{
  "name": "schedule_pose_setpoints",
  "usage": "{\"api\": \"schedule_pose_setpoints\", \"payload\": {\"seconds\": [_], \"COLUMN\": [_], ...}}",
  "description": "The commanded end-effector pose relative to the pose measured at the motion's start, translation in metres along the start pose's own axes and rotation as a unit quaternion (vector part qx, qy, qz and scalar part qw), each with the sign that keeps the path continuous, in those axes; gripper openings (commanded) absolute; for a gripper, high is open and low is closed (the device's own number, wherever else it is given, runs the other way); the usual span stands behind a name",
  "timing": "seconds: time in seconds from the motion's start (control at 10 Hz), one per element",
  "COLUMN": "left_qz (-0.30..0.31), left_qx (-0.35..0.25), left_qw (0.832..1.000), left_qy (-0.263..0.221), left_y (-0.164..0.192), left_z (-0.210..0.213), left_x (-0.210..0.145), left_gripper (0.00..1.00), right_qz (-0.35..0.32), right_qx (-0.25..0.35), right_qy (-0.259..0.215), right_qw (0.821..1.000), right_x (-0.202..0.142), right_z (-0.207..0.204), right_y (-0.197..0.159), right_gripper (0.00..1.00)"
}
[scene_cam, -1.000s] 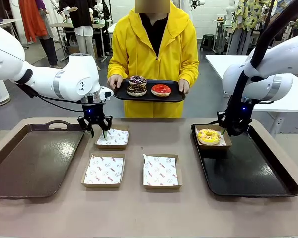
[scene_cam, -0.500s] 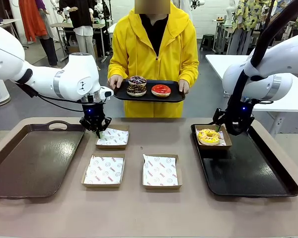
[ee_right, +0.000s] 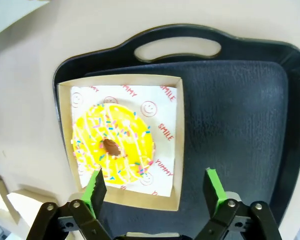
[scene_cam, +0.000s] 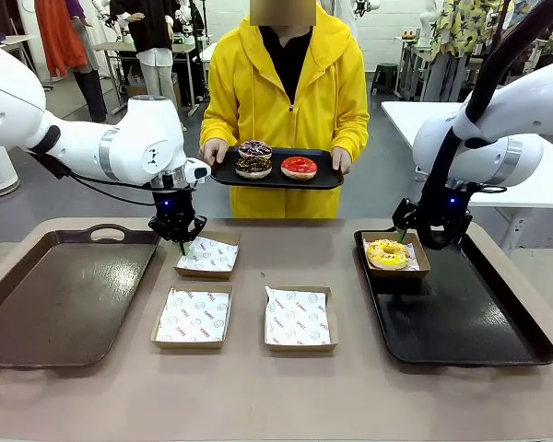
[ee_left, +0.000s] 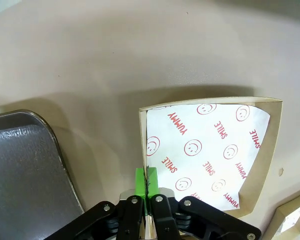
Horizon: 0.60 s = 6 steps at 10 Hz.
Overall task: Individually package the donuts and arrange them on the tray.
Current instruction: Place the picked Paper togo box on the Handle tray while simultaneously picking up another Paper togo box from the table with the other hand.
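Nearby, lined boxes (scene_cam: 190, 343), brown tray (scene_cam: 55, 304), donut (scene_cam: 387, 252)

The tan table (scene_cam: 258, 396) carries a brown tray (scene_cam: 37, 313) at lower left, a black tray (scene_cam: 461, 322) at lower right, and, mid-frame, paper-lined rear box (scene_cam: 207, 256), front-left box (scene_cam: 193, 316) and front-right box (scene_cam: 300, 318).

Left arm (scene_cam: 120, 152) reaches in from the left, wrist pointing straight down. Left gripper (scene_cam: 181, 241) has its green pads pinched together on the rim of a cardboard box (ee_left: 276, 130). Right arm (scene_cam: 498, 147) points its right gripper (ee_right: 154, 176) downward, jaws spread wide, holding nothing.
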<state>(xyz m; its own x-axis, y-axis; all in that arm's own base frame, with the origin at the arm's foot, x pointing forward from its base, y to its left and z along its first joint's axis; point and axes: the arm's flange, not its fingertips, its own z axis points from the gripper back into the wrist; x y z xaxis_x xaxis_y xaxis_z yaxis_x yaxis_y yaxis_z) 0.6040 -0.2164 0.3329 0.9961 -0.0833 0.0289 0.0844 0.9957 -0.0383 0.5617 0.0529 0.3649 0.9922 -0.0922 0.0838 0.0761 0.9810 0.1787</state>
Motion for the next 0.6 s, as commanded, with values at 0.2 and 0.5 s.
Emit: {"api": "schedule_pose_setpoints", "payload": {"seconds": [0.2,0.5], "left_qz": [0.006,0.009], "left_qx": [-0.028,-0.023], "left_qw": [0.999,0.998], "left_qy": [-0.02,-0.065], "left_y": [0.004,-0.001], "left_z": [0.059,0.118], "left_x": [-0.004,-0.004], "left_gripper": [0.0,0.0], "right_qz": [0.067,0.044], "right_qx": [0.215,0.314], "right_qy": [0.047,-0.02], "right_qw": [0.973,0.948], "right_x": [-0.047,-0.102], "right_z": [0.069,0.134], "right_y": [-0.035,-0.105], "right_gripper": [1.0,1.0]}}
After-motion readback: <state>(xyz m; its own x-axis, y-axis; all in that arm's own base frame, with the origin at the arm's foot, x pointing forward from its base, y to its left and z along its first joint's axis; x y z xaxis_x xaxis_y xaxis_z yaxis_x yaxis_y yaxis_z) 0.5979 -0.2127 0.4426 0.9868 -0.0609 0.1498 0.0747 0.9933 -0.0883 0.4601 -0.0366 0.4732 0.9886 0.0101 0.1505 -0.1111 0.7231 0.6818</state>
